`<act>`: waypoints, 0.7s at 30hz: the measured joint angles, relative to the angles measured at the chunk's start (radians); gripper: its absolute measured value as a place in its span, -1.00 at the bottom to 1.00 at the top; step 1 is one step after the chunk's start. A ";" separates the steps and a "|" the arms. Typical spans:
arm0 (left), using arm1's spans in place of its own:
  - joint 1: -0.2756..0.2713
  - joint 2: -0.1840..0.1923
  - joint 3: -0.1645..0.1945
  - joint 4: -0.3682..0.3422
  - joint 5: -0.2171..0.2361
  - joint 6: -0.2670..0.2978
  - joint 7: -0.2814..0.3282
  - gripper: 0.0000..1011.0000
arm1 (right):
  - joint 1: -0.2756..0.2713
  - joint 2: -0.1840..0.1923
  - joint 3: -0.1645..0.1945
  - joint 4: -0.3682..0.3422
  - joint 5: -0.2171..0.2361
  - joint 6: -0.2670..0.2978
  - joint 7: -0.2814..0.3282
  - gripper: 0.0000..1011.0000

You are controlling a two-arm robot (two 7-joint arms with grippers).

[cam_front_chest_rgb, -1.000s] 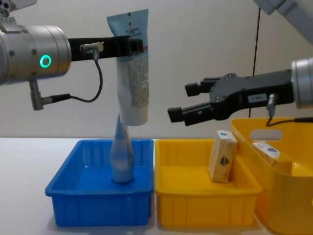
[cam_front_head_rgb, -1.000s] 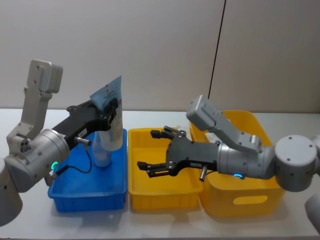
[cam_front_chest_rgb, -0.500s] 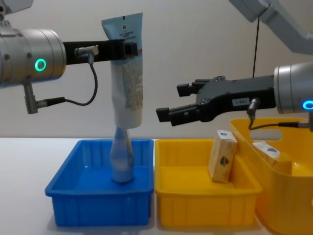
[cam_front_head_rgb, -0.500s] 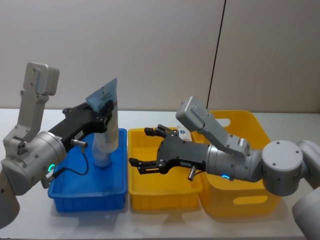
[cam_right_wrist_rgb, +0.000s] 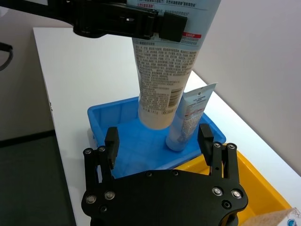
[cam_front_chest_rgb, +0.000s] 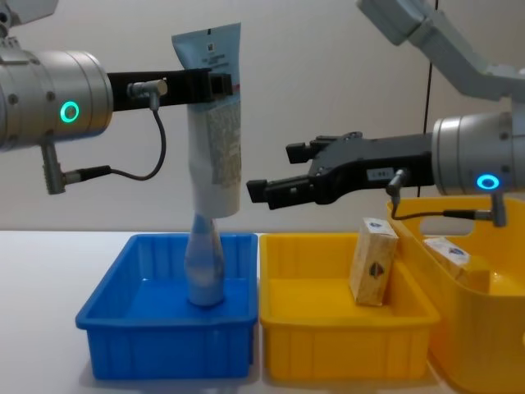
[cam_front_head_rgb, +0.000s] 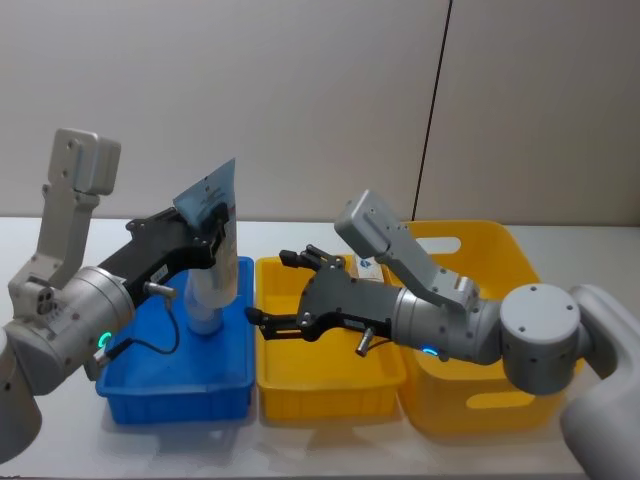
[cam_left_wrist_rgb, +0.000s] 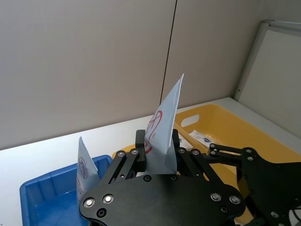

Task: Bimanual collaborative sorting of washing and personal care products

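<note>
While the left hand clamps a tube near its flat end, cap down, a second tube stands in the blue tray below. The right hand hovers just beside, fingers apart, over the yellow tray.

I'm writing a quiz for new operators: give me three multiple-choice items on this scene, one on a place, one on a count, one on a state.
1. Where is the carton? A on a shelf; B in the yellow tray; C on the floor.
2. How many tubes? A one; B two; C three.
3. How is the right hand? A open, empty; B shut on the carton; C shut on a tube.
Key: B, it stands inside that tray; B, the left hand holds the big tube, the small tube stands in the blue tray; A, it is spread wide, holding nothing.
</note>
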 joint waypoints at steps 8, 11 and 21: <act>0.003 -0.005 0.011 -0.007 0.003 -0.003 -0.001 -0.50 | 0.017 -0.029 -0.016 0.032 -0.003 0.003 -0.030 0.98; 0.003 -0.006 0.014 -0.009 0.003 -0.004 -0.002 -0.50 | 0.021 -0.036 -0.020 0.041 -0.006 0.005 -0.037 0.98; 0.006 -0.011 0.026 -0.019 0.002 -0.008 -0.005 -0.50 | 0.045 -0.063 -0.042 0.082 -0.022 0.016 -0.076 0.98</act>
